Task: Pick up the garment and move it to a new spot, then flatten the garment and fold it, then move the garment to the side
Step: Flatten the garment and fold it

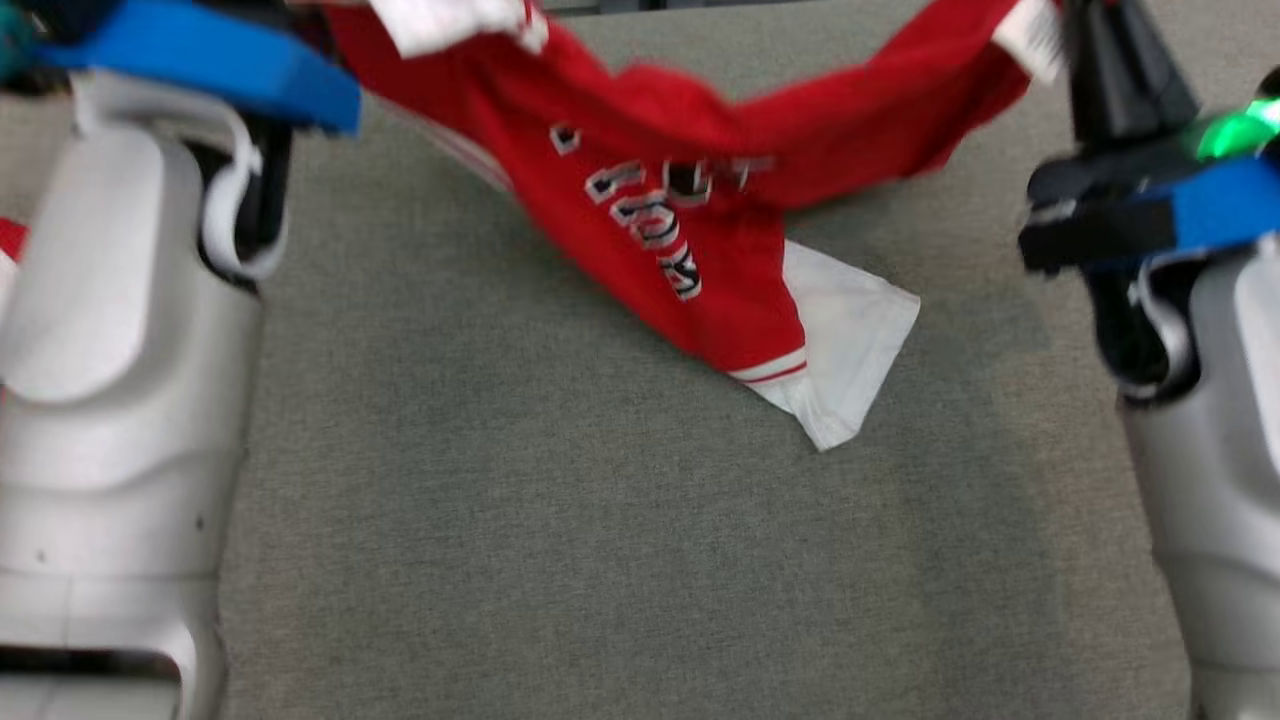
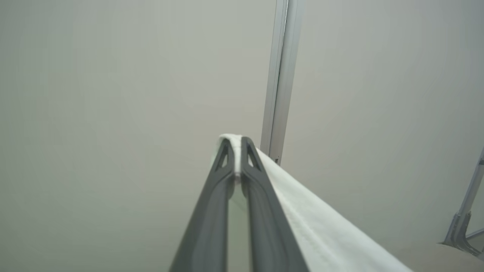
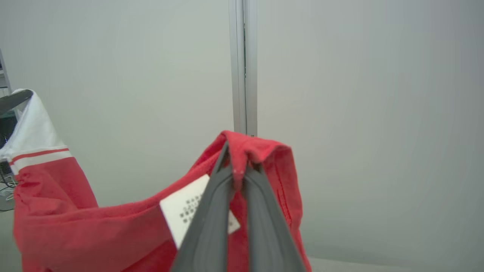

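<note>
The garment (image 1: 680, 200), a red shirt with white sleeves and black-and-white lettering, hangs stretched between my two arms above the grey-green table (image 1: 600, 560). One white sleeve (image 1: 850, 340) droops onto the table. My left gripper (image 2: 236, 145) is shut on a white sleeve edge (image 2: 310, 223). My right gripper (image 3: 238, 151) is shut on a bunched red hem (image 3: 261, 147) beside a white care label (image 3: 185, 211). In the head view the right gripper's dark fingers (image 1: 1110, 70) rise at the upper right, next to the shirt's end. The left gripper's finger (image 3: 13, 99) with the white sleeve also appears in the right wrist view.
A pale wall with an upright aluminium post (image 2: 280, 75) (image 3: 244, 64) stands behind the table. A metal frame leg (image 2: 463, 223) is at the right of the left wrist view. A scrap of red and white (image 1: 10, 245) peeks out behind my left forearm (image 1: 110, 330).
</note>
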